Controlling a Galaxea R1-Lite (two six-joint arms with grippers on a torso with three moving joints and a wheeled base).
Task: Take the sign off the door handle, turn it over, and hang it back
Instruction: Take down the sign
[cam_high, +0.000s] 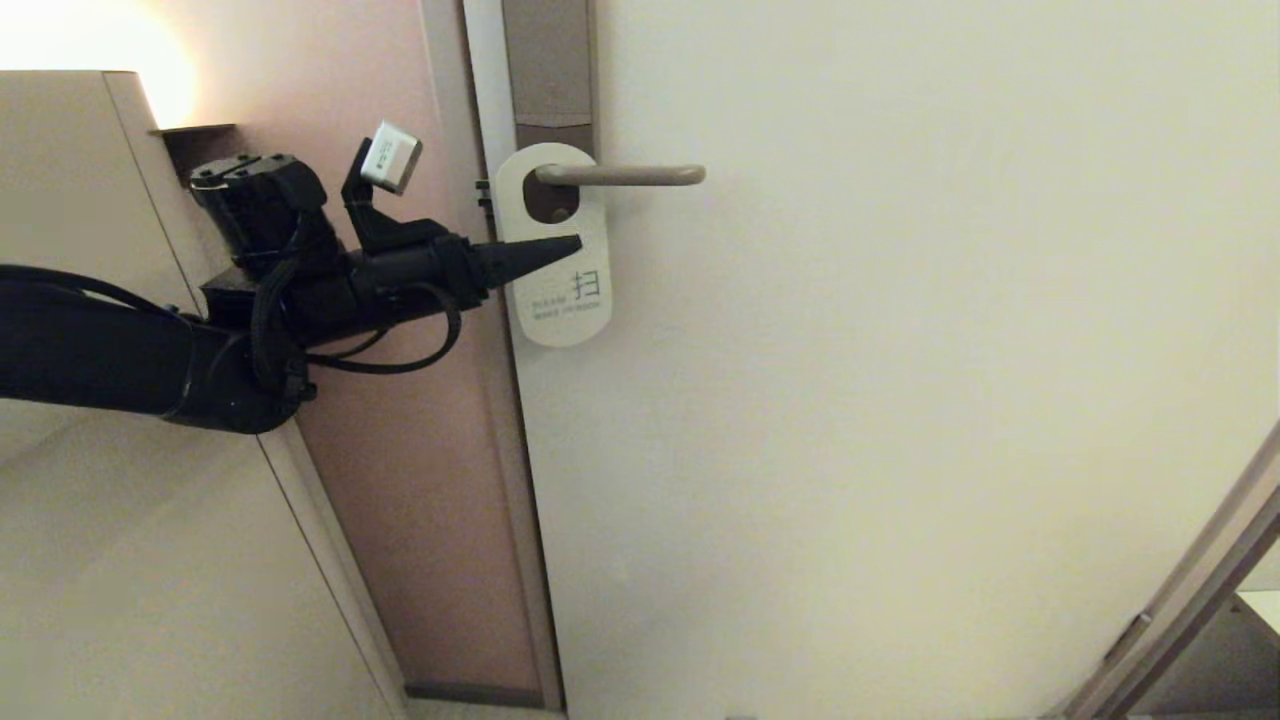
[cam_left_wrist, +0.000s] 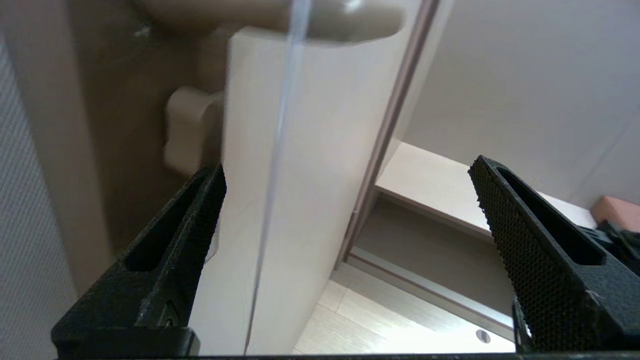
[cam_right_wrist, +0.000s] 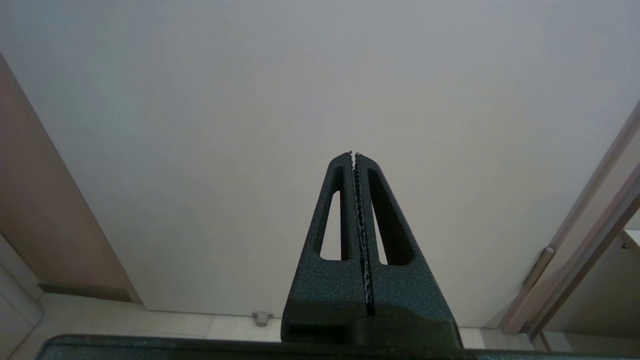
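One sign (cam_high: 556, 250) on door handle (cam_high: 620, 175) | reads "MAKE UP ROOM", seemingly | left tool (cam_high: 570, 244) agape | right tool (cam_right_wrist: 354, 155) closed, empty

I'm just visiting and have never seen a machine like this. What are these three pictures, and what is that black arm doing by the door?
It is a robot with two arms, each ending in a pincer. The wide picture comes from a camera on its head; the other two come from cameras on its wrists, looking past the fingers. The left pincer is open, up against the sign, which hangs on the door handle with its white "make up room" face showing. In the left wrist view the sign's edge sits between the open fingers, so nothing is gripped. The right pincer is shut and empty, pointing at the plain door.
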